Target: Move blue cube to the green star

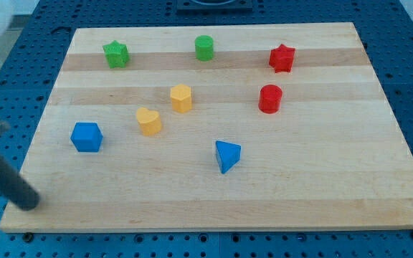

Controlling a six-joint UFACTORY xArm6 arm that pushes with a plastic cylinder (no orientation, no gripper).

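Observation:
The blue cube (87, 137) sits at the view's left on the wooden board (321, 186). The green star (115, 54) lies near the board's top left corner, well above the cube. My tip (29, 203) is the lower end of a dark rod entering from the view's left edge. It rests near the board's bottom left corner, below and left of the blue cube and apart from it.
A green cylinder (204, 48) and a red star (282, 58) lie along the top. A red cylinder (270, 99) is right of centre. A yellow hexagonal block (181, 97) and a yellow heart (148, 121) sit mid-board. A blue triangular block (226, 155) lies lower centre.

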